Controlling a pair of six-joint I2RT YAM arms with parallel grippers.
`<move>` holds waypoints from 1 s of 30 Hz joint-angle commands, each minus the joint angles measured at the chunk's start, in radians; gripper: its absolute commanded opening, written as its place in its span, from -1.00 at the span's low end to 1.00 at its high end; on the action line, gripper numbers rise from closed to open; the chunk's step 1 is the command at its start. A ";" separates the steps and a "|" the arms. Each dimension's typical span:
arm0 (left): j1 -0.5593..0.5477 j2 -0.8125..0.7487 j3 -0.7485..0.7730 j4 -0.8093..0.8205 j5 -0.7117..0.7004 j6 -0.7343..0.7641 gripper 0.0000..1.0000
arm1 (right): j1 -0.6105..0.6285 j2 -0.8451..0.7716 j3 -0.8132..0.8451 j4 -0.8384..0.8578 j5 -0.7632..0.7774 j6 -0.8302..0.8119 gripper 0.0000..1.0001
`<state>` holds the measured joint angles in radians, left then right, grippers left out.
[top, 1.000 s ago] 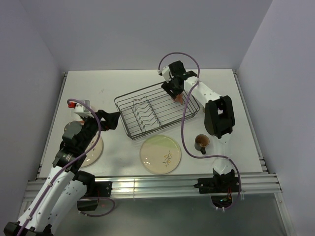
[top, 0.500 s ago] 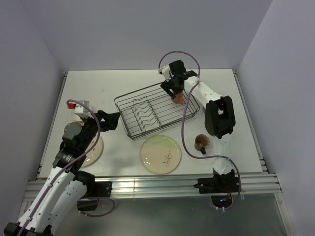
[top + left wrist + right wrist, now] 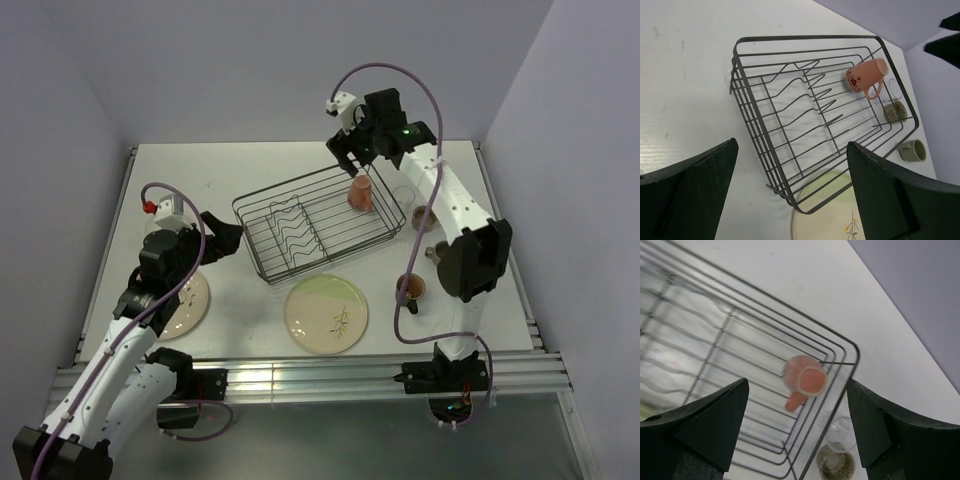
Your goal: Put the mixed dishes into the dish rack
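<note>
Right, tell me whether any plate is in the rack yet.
No, the rack holds only a pink mug; the middle plate and the left plate lie on the table.

Looks down past the right end effector [image 3: 797, 385], dark fingers [image 3: 710, 425] spread wide at either side and clear of everything below. Shows the pink mug [image 3: 805, 381] inside the dish rack [image 3: 715, 335], tucked into a rounded rack corner, one round end toward the camera, handle pointing lower left. Shows the clear glass [image 3: 840, 431] on the white bench [image 3: 790, 280] just outside the rack wire, an olive mug [image 3: 834, 463] right beside it. Catches a purple wall [image 3: 920, 300] along the bench edge at upper right.
</note>
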<state>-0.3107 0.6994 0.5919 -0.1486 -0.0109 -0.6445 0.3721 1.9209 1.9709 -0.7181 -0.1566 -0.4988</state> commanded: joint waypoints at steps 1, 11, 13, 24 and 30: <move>0.021 0.026 0.071 0.007 0.106 -0.021 0.93 | -0.033 -0.144 -0.025 -0.133 -0.349 -0.056 0.73; 0.025 0.054 0.092 0.029 0.294 0.008 0.94 | -0.087 -0.564 -0.457 -0.417 -0.776 -0.501 0.68; 0.025 0.063 0.091 0.030 0.353 0.016 0.93 | -0.096 -0.618 -0.556 -0.481 -0.741 -0.555 0.67; 0.025 0.072 0.075 0.081 0.460 0.011 0.92 | -0.326 -0.821 -0.872 -0.512 -0.548 -0.639 0.54; 0.025 0.092 0.062 0.129 0.506 -0.017 0.90 | -0.332 -0.824 -1.003 -0.392 -0.460 -0.627 0.40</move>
<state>-0.2893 0.7837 0.6476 -0.0906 0.4438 -0.6498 0.0410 1.1198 1.0237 -1.1950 -0.6689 -1.1213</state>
